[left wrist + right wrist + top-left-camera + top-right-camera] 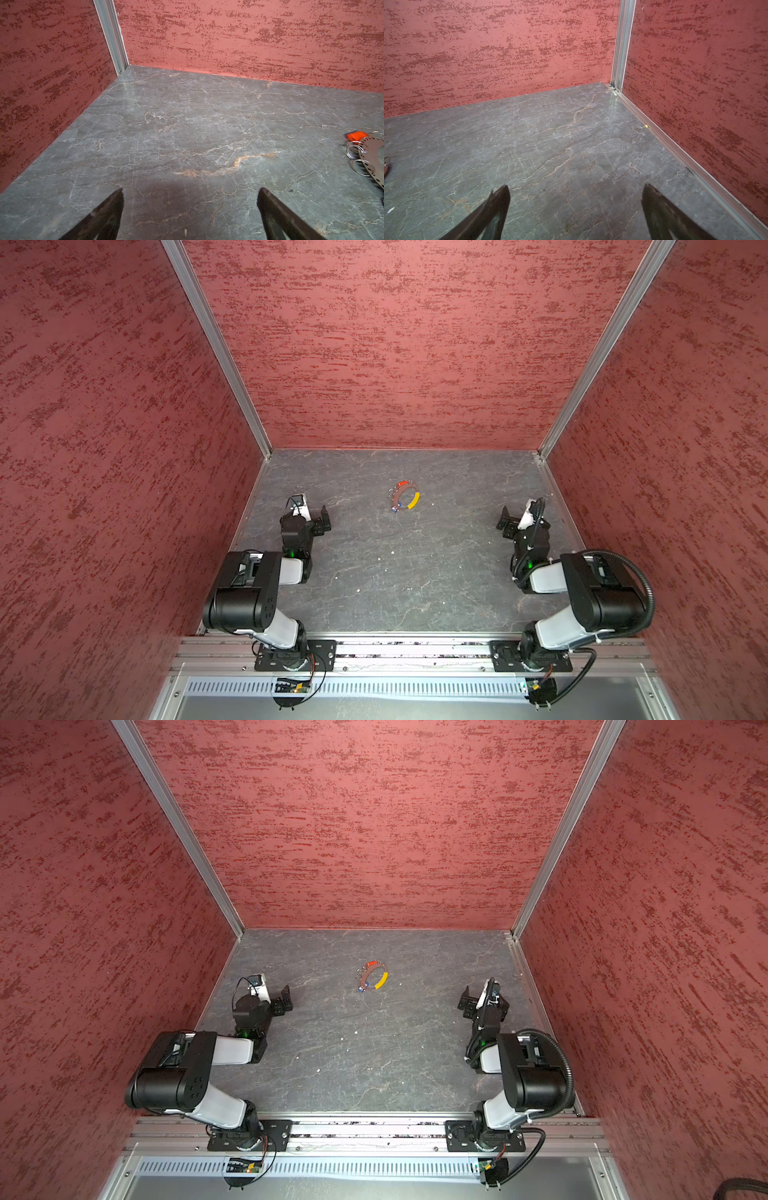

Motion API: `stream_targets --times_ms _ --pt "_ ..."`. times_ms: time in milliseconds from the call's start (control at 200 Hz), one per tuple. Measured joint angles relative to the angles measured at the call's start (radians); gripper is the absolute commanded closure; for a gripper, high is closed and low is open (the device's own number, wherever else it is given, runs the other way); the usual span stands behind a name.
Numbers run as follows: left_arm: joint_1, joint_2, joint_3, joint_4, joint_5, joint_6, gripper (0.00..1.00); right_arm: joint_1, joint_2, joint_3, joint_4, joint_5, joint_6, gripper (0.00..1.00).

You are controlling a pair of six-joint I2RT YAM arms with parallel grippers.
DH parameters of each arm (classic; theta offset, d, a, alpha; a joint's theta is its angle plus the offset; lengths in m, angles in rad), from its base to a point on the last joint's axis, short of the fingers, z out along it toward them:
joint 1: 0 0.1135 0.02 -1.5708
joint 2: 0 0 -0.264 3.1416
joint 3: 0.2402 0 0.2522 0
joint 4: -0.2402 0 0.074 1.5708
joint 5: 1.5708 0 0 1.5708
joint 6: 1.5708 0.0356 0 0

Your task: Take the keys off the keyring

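- Plainly, the left gripper [190, 190] has its jaws spread wide, with nothing between them and only bare table [187, 128] beneath.
- The right gripper [576, 187] is the same: jaws wide apart, empty, touching nothing.
- In both top views the two grippers hang well apart from the keyring [404, 497]. It lies flat on the table between them, at about two o'clock from the left one and ten o'clock from the right.
- Around the loop, the red-headed key [401, 484] sits at twelve o'clock, the yellow sleeve [414, 501] at four, and the blue-headed key [395, 508] at seven. Small split rings [355, 150] cluster along the nine o'clock side.
- We judge the bundle to be light, thin, slippery metal. It looks likely to slide on the smooth slab if nudged, and it lies too flat for an easy pinch.
- We reckon the best holds are the yellow sleeve, for one gripper to steady the loop, and a plastic key head for the other. Both look thicker and less slick than the wire.
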Motion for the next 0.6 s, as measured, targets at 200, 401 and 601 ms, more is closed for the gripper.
stream_targets --times_ms 200,401,601 --pt "-0.002 -0.003 0.000 -0.003 -0.002 0.000 0.00 0.000 0.000 0.000 0.000 0.000 0.000 0.01" --pt "-0.076 -0.112 0.051 -0.123 -0.090 0.029 0.01 0.006 -0.089 0.015 -0.086 0.010 0.000 0.01" --pt "-0.141 -0.193 0.113 -0.214 -0.185 0.057 0.01 0.025 -0.210 0.165 -0.340 0.072 0.058 0.01"
